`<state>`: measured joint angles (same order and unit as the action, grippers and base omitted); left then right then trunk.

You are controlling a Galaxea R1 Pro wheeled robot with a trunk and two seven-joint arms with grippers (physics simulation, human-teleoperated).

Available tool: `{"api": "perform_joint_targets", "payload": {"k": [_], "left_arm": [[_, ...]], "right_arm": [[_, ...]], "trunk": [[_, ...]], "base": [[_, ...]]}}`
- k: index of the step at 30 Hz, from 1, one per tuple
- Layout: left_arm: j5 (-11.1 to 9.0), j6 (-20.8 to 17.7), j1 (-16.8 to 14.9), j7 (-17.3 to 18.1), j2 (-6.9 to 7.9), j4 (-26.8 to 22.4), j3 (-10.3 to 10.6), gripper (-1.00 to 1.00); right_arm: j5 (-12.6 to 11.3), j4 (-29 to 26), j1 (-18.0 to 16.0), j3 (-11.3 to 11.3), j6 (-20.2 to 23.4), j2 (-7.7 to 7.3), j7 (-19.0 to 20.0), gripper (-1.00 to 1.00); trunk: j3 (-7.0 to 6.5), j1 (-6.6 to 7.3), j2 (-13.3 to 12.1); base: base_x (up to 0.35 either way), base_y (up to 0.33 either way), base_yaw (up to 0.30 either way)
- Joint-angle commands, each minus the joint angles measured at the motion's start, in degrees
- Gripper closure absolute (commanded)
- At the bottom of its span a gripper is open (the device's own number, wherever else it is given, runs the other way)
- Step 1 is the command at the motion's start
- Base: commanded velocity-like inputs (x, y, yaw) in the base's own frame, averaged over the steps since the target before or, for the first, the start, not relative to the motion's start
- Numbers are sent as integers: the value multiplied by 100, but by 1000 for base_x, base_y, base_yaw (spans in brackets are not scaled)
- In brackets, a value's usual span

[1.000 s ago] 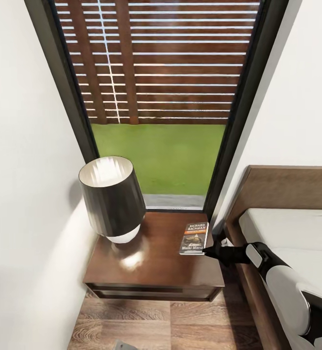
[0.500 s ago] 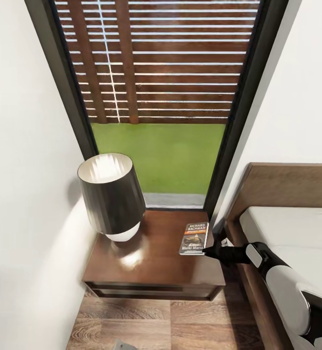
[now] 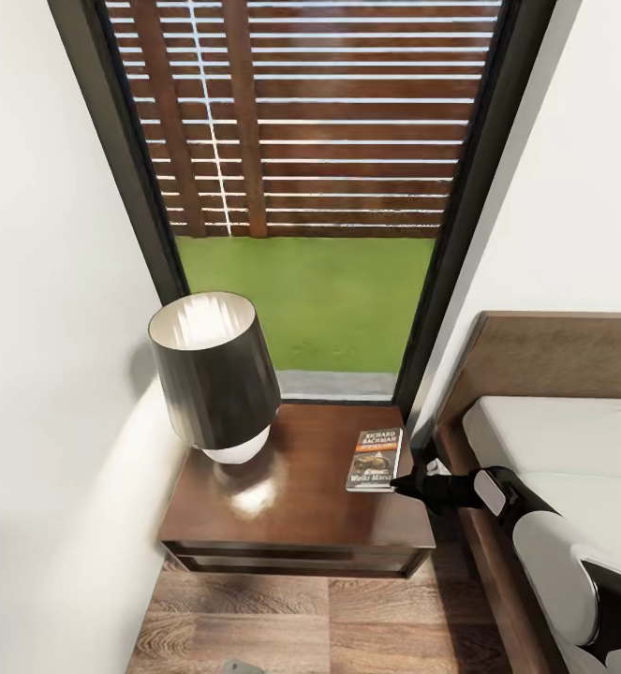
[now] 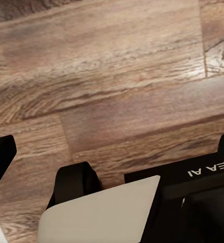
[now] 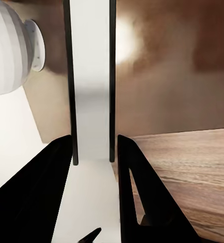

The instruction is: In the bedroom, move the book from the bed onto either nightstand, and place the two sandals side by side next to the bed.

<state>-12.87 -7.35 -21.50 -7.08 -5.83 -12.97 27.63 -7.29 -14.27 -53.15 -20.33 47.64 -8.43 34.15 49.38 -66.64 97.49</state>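
The right gripper [image 3: 406, 483] clasps the book [image 3: 375, 459] by its near edge, fingers [image 5: 135, 187] either side of it. The book is held above the nightstand [image 3: 291, 505], the lamp [image 3: 213, 374] beyond, the bed [image 3: 554, 440] beside. Whether the left gripper is open I cannot tell.

Dark book [image 3: 375, 459] with orange band, white lettering, greyish picture. Dark-brown glossy nightstand [image 3: 291, 515] with pale reflection. Black lamp shade [image 3: 214, 370], white inside, on white base. Black end effector [image 3: 406, 483] on white-and-black arm. Light-grey mattress [image 3: 572, 440], brown headboard [image 3: 554, 356]. Green lawn [image 3: 305, 304], brown slatted fence [image 3: 301, 122], dark window frame. Brown grained plank floor [image 4: 112, 76]. White walls.
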Motion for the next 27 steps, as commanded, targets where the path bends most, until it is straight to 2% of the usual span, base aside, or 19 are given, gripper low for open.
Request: {"api": "perform_joint_targets", "payload": {"k": [1,10,21,27], "left_arm": [[-58,-30,-1,-36,3,-12,49,-100],[-58,-30,-3,-39,3,-12,49,-100],[-56,-30,-3,-40,3,-12,49,-100],[-57,-30,-3,-42,3,-12,49,-100]], "right_arm": [[-75,-3,-2,-6,46,-1,-26,100],[-72,10,-2,-6,44,-1,-24,100],[-71,19,-2,-6,44,-8,-29,100],[-71,21,-2,-6,43,-9,-30,100]], "trunk": [[23,-22,44],[184,-220,405],[184,-220,405],[292,-351,645]], "base": [[0,0,0],[0,0,0],[0,0,0],[0,0,0]]}}
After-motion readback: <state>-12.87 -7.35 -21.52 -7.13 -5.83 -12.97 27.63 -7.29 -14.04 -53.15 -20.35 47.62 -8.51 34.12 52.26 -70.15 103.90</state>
